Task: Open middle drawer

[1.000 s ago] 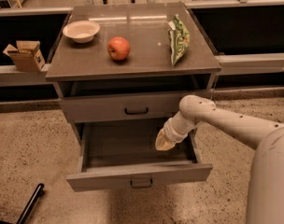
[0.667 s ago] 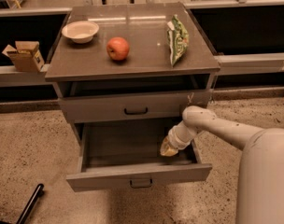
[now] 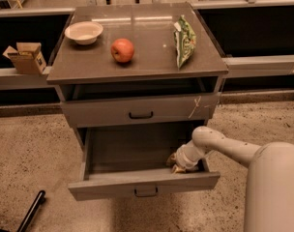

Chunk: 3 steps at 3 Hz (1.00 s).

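Since the earlier frames the gripper has sunk lower in the frame, toward the front right corner of the pulled-out drawer, and the arm's bend has dropped with it. The drawer front has hardly shifted.

At the lower right of the frame the robot's pale body fills the corner, and the arm reaches from it up and left into the drawer. The grey worktop spans the upper centre.

Below it, the middle drawer is at the lower centre, pulled well out, with its inside floor showing and its unmarked front facing down-frame. The gripper is inside it, against the right wall just behind the front panel — it is open.

Above it the upper drawer stands slightly out, with a white scratch near its right end.

On the worktop, a green bag lies at the right, a pale bowl sits at the upper left, and a red apple is between them, nearer the front edge.

A cardboard box sits on a ledge at the left edge of the frame — close beside the worktop.

The black loop handle sits at the centre of the middle drawer's front, untouched.
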### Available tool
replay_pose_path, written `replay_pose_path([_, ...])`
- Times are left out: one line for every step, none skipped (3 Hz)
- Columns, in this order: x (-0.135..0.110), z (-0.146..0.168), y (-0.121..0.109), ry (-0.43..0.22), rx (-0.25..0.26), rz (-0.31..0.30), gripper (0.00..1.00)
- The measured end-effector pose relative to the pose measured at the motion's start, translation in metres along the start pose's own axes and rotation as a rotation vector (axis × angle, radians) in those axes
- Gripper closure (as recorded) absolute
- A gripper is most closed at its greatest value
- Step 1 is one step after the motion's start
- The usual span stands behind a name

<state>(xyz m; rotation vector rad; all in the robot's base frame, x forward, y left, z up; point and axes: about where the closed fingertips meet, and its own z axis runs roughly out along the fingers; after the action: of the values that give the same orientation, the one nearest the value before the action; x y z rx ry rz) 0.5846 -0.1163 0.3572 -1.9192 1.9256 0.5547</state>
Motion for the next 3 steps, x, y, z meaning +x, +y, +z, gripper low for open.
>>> replay_pose_path([0.0,0.0,-0.001,0.0,0.0,0.0,0.04])
replay_pose_path([-0.018,-0.01,0.027,-0.006,-0.099,-0.047,0.0])
replay_pose_path([-0.05,-0.034,0.069,-0.018,-0.249,-0.134,0.0])
